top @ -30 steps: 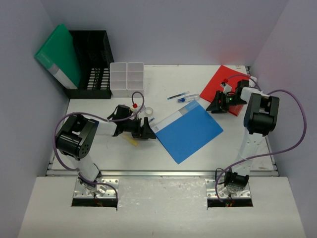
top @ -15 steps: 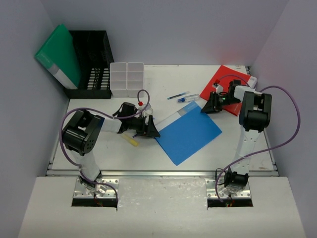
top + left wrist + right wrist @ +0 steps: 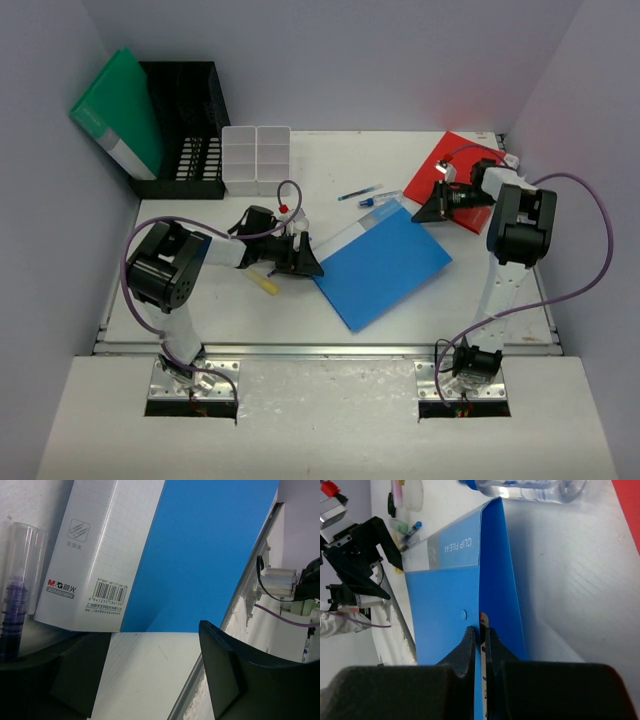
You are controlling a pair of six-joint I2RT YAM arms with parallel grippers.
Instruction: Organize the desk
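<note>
Right tool [image 3: 481, 630] clenched on the blue folder [image 3: 385, 265] at its far-right edge, edge looks tipped up, probably to carry it off. Left tool [image 3: 308, 266] released, jaws spread at folder's left corner, likely steadying. Worktop [image 3: 330, 160] lies under folder.

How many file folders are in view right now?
3: a green folder by the black rack far left, a blue folder in the middle of the desk, a red folder far right. More could be hidden.
</note>
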